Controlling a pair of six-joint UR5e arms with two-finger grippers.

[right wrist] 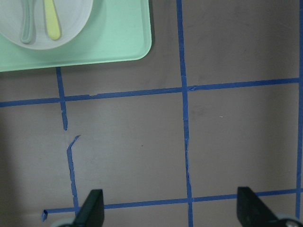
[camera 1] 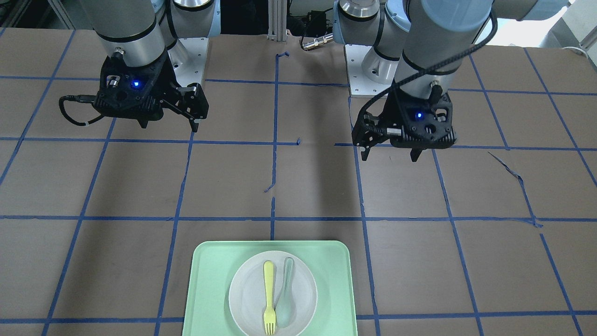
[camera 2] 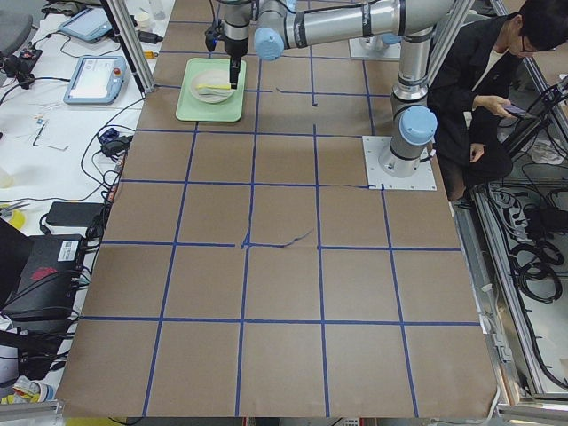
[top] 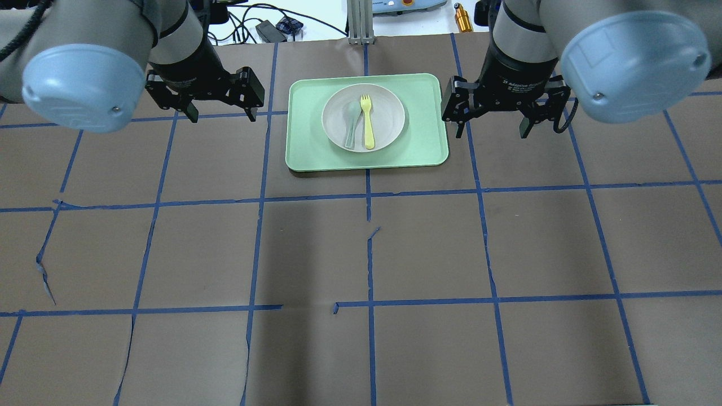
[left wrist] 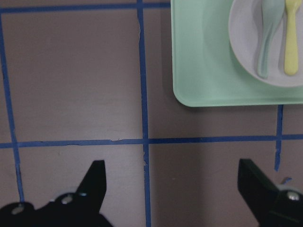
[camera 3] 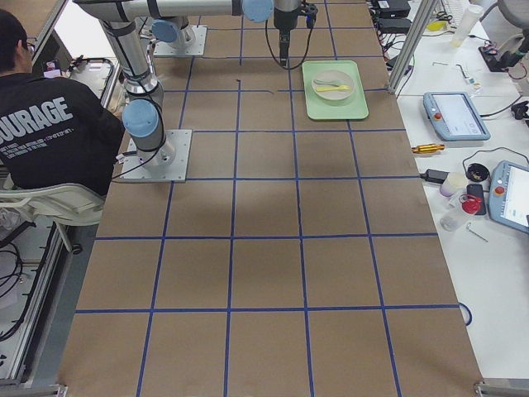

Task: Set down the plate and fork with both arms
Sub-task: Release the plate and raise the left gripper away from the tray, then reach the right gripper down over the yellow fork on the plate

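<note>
The white plate (top: 389, 113) lies in the middle of the pale-green tray (top: 304, 141). The yellow fork (top: 368, 121) lies on the plate beside a grey-green spoon (top: 352, 121). My left gripper (top: 223, 117) hovers open and empty beside the tray's left side. My right gripper (top: 492, 131) hovers open and empty beside its right side. In the front view the plate (camera 1: 247, 294), fork (camera 1: 269, 298) and tray (camera 1: 210, 280) are at the bottom, my left gripper (camera 1: 389, 156) on the right and my right gripper (camera 1: 168, 126) on the left. The left wrist view shows the plate (left wrist: 244, 28) and fork (left wrist: 290, 38). The right wrist view shows the fork (right wrist: 51, 19).
The table is covered in brown paper with a blue tape grid. The arm bases stand at the robot's edge. A person sits beside the table's robot side (camera 2: 497, 80). Tablets and cables lie on the bench beyond the far edge (camera 3: 450, 116).
</note>
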